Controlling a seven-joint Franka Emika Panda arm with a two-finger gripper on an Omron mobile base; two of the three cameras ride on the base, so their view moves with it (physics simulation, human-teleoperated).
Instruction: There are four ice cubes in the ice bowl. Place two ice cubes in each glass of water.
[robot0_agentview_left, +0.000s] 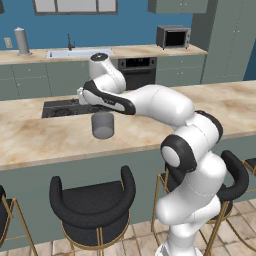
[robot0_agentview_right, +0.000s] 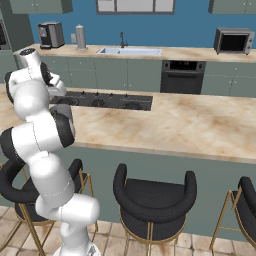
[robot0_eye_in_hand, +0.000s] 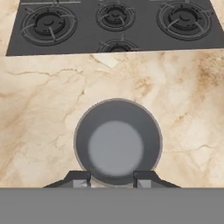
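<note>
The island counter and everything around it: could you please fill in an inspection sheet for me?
Surface: marbled beige counter, with a black cooktop set into it.
Job's things: one grey glass stands upright near the cooktop; no ice seen inside it in the hand view.
Clutter: nothing seen.
Grippers: tool directly above the glass, fingers slightly apart; contents cannot be told.
Cables: nothing seen.
Surroundings: black stools, sink, oven, microwave, coffee machine.

Bare counter (robot0_eye_in_hand: 39, 113) around glass (robot0_eye_in_hand: 117, 141)
</note>
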